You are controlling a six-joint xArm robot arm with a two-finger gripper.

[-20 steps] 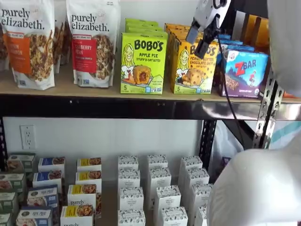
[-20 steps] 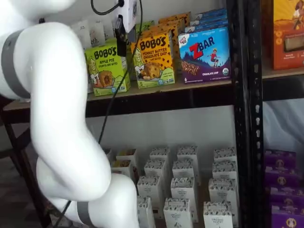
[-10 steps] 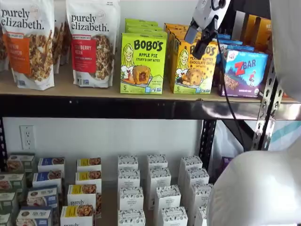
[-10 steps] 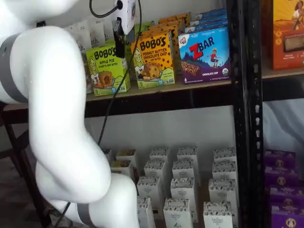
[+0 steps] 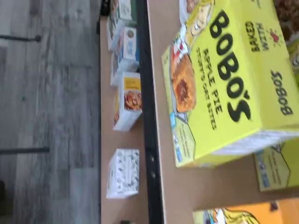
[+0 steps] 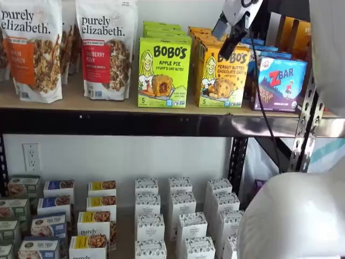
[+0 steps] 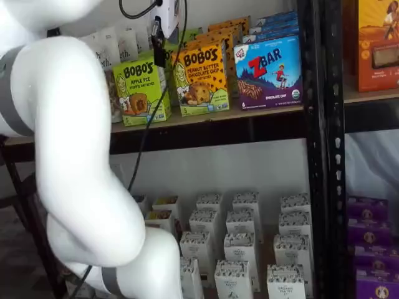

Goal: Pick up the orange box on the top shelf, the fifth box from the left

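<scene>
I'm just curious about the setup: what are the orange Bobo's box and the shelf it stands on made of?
The orange box looks like thin printed cardboard: flat faces, sharp folded edges, slightly glossy print. The top shelf seems to be a tan board, perhaps wood or fibreboard, with a matte, even surface. Its front beam and the perforated uprights look like black painted metal, faintly reflective.

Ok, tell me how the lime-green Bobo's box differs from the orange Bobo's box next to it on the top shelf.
The lime-green Bobo's box is green and reads Apple Pie; the orange box is yellow-orange and reads Peanut Butter Chocolate Chip. The green box pictures a filled oat bite, the orange one a chip-studded bite. In a shelf view the green box stands unobstructed, while the pincer hangs before the orange box's upper part. Both show the blonde girl and stand upright on the top shelf.
</scene>
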